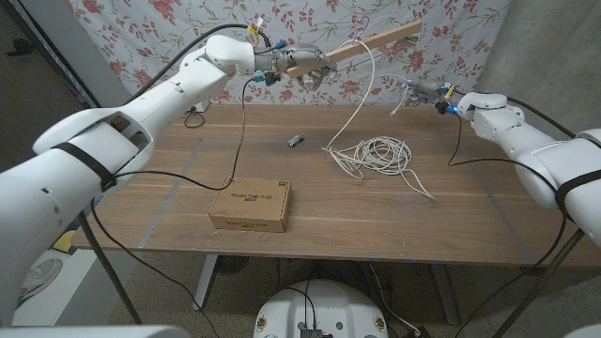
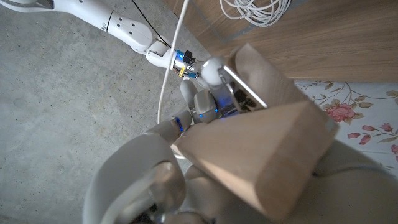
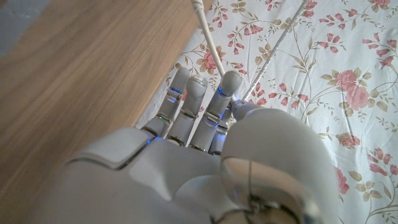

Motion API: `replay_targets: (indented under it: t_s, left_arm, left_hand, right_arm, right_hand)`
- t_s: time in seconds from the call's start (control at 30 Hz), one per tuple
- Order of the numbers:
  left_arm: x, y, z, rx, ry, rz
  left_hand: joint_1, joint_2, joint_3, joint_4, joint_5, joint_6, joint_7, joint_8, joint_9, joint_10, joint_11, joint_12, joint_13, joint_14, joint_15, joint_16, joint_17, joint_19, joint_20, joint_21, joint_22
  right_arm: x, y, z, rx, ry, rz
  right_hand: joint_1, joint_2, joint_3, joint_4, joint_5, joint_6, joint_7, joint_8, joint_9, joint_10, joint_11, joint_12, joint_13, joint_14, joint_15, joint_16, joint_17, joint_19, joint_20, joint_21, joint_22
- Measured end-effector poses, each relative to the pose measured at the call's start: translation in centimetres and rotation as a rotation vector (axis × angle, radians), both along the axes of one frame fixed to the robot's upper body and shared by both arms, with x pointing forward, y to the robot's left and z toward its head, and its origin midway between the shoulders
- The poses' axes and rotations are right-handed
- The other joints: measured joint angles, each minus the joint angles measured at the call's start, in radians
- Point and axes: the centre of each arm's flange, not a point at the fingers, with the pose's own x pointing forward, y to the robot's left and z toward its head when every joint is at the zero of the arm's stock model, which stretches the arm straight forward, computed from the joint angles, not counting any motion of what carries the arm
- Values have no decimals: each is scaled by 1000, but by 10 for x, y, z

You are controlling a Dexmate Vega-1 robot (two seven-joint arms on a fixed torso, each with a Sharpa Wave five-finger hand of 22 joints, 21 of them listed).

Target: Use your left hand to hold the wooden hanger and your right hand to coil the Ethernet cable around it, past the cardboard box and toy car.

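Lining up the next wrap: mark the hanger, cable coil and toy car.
wooden hanger point(image 1: 376, 42), head view, on its bar.
Ethernet cable point(image 1: 376, 153), head view, coil on table.
toy car point(image 1: 295, 141), head view, its body.

The wooden hanger point(image 2: 267, 149) is gripped in the left hand point(image 2: 161, 180), its metal hook point(image 2: 242, 87) seen beyond the fingers. A white Ethernet cable point(image 2: 171, 62) is stretched past it; more cable is coiled on the wooden table point(image 2: 336, 37). The right arm point(image 2: 118, 22) is seen over concrete floor point(image 2: 56, 106).
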Motion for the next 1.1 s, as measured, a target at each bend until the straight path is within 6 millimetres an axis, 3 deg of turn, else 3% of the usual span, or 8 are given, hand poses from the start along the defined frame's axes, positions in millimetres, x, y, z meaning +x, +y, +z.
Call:
replay_targets:
  t_s: [0.53, 1.1]
  left_arm:
    - [5, 6, 8, -37, -31, 93]
    - [5, 6, 12, -47, -129, 285]
  left_hand:
    - [0, 0, 0, 0, -4, 0, -3, 7, 0, 0, 0, 0, 0, 0, 0, -3, -1, 0, 0, 0, -3]
    - [0, 0, 0, 0, -4, -1, -2, 7, -5, 6, -2, 0, 0, 4, 3, 2, 3, 0, 0, 0, -3]
  right_arm:
    - [3, -7, -75, 115, 18, 50]
    - [-20, 3, -154, 170, -7, 105]
  right_hand:
    - [0, 0, 0, 0, 1, -2, 2, 5, -1, -1, 1, 0, 0, 0, 0, 0, 0, -4, -4, 0, 0]
    - [0, 0, 3, -3, 1, -2, 2, 4, 0, -1, 1, 0, 0, -7, 4, 0, 0, -12, -2, 0, 0]
